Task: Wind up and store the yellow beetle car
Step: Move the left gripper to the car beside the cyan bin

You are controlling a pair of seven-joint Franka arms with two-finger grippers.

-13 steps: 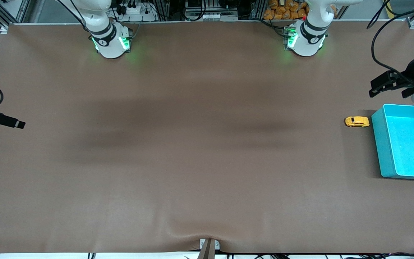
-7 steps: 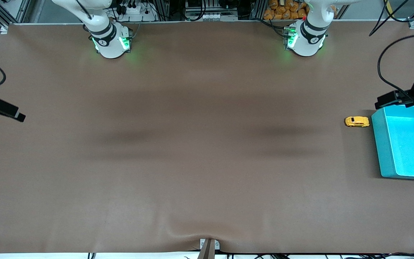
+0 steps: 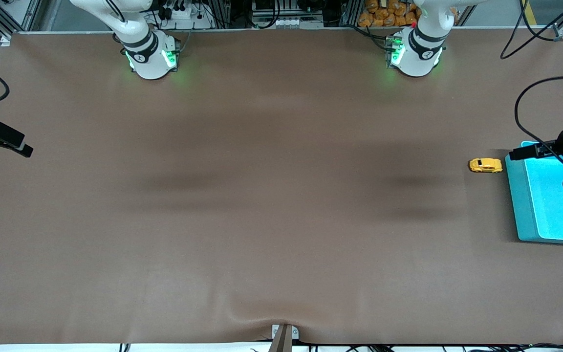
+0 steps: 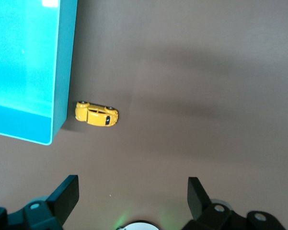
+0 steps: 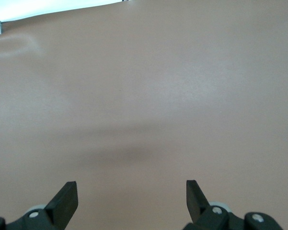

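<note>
1 yellow beetle car [image 3: 485, 165]; 1 turquoise bin [image 3: 518, 195]; 2 grippers: left gripper [image 4: 133, 201], right gripper [image 5: 132, 199]; 1 table [image 3: 262, 220]

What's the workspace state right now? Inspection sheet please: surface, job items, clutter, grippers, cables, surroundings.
Surface: brown mat, a raised wrinkle at the edge nearest the front camera.
Job's things: yellow beetle car on its wheels on the mat, beside the turquoise bin but apart from it, at the left arm's end; nothing seen in the bin.
Clutter: nothing seen.
Grippers: left gripper open, empty, over the bin's rim; right gripper open, empty, over bare mat at the right arm's end.
Cables: black cable looping to the left arm's wrist.
Surroundings: aluminium frame and wiring along the bases' edge.
</note>
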